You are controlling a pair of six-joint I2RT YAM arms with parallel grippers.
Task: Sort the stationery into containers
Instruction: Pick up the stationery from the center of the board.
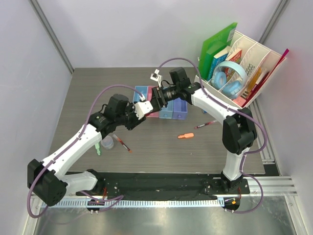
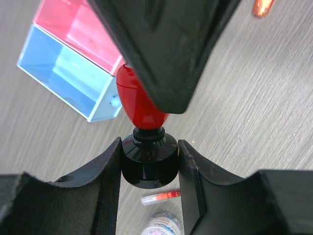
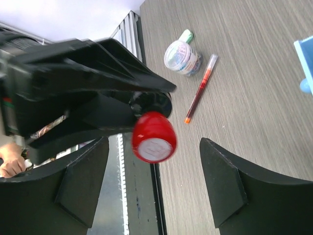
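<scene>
My left gripper [image 1: 145, 108] [image 2: 149, 166] is shut on the black base of a red-capped piece [image 2: 142, 105] and holds it above the table. My right gripper [image 1: 155, 95] [image 3: 154, 144] is open, with a finger on either side of the red cap [image 3: 154, 137], not touching it. The row of trays [image 1: 179, 110] lies just behind both grippers; the pink tray [image 2: 73, 24] and a light blue tray [image 2: 63, 73] show in the left wrist view. An orange piece [image 1: 185, 135], two red pens [image 1: 205, 125] [image 1: 123, 143], a green piece [image 1: 98, 148] and a small clear jar lie on the table.
The white perforated organizer [image 1: 254, 54] with books, folders and blue headphones stands at the back right. The jar [image 3: 182, 57] and a pen [image 3: 199, 90] lie below the held piece, near the table's front edge.
</scene>
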